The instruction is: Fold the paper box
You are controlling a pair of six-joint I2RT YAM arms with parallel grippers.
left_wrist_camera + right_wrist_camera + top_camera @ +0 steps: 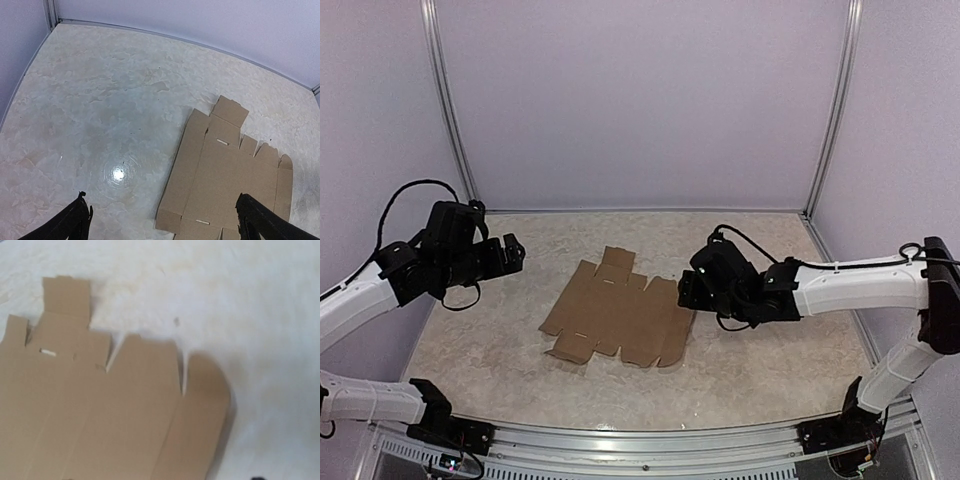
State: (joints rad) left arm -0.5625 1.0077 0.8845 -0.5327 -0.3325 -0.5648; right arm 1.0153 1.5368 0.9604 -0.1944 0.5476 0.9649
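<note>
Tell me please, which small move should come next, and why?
Probably lower the right pincer onto the rounded flap on the right edge of the paper box: the sheet lies fully flat, nothing folded yet, and that pincer is just beside this edge, while the left pincer hangs open, well apart from the sheet.

Plain brown all over the paper box (620, 315), unprinted, with two small pale slots visible from the left wrist. Mottled cream and beige, marble-like, across the table top (770, 370), broken by a white glare spot (118, 173) on the left side. Flat pale lilac-grey on the walls (640, 100), no pattern. Silver-grey on the far corner posts (448, 110) and the near rail (650, 440). Glossy white on the long arm links (860, 285); matte black on the left gripper (515, 253) and right gripper (688, 290).
</note>
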